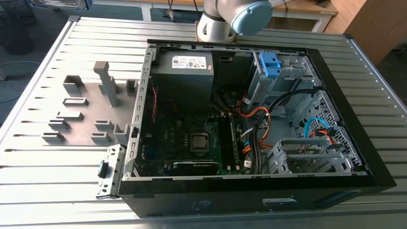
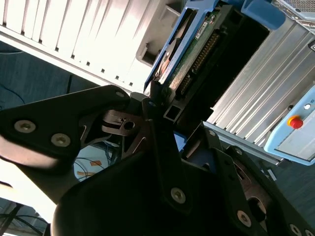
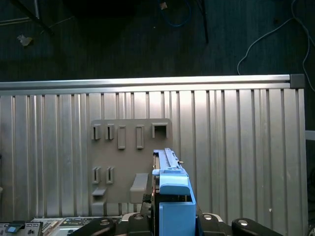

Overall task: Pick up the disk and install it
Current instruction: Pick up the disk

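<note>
Main risk: the disk [image 2: 189, 46] looks pinched at one end only, most of its length sticking out past the jaws, so a jolt or fast swing could let it pivot or slide in the grip. Judging by the second wrist view, the hold sits on the blue frame edge rather than the metal body, and plastic may flex. Second risk: the open computer case [image 1: 222, 195] is crowded, with orange and black cables [image 1: 260, 119] looping right beside the metal drive cage [image 1: 279, 78], which carries a blue plastic piece [image 1: 269, 64]. A tilted disk could snag a cable or jam on the cage rails. The gripper [image 2: 160, 105] has its jaws closed narrow on the disk's near end, clamped on the drive and nothing else. I can't tell how much of each pad actually bears on it, as the black linkage hides part of the contact. The disk [image 3: 173, 194] is held on edge, blue frame towards the first wrist view's camera and green circuit board with its connector pins showing in the second wrist view. It is up off the ribbed table [image 1: 38, 181], with the grey holder plate [image 3: 128, 162] behind it, not touching either as far as I can judge, and not in the case.
</note>
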You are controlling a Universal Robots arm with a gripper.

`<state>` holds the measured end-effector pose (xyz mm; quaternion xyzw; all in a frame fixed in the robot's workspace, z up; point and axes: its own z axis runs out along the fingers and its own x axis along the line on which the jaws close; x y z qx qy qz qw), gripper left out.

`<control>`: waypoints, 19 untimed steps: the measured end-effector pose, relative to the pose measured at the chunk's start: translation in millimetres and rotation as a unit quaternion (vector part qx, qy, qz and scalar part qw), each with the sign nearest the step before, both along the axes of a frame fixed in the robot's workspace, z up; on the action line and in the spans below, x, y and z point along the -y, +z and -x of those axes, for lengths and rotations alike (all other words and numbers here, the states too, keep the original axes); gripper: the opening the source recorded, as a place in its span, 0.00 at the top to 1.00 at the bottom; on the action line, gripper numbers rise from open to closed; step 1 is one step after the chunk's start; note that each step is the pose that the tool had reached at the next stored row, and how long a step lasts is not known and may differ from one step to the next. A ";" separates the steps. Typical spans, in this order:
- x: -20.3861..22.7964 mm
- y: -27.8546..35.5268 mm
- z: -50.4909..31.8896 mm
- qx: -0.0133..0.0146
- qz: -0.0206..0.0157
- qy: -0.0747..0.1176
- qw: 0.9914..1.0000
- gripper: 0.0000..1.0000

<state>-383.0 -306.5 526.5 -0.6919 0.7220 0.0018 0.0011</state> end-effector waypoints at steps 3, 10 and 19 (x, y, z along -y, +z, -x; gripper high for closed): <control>0.0 0.0 -6.7 0.000 0.000 0.000 1.000 0.64; 0.0 -0.1 -21.0 0.000 0.000 0.000 1.000 0.64; 0.0 -0.1 -36.4 0.000 0.000 0.000 1.000 0.64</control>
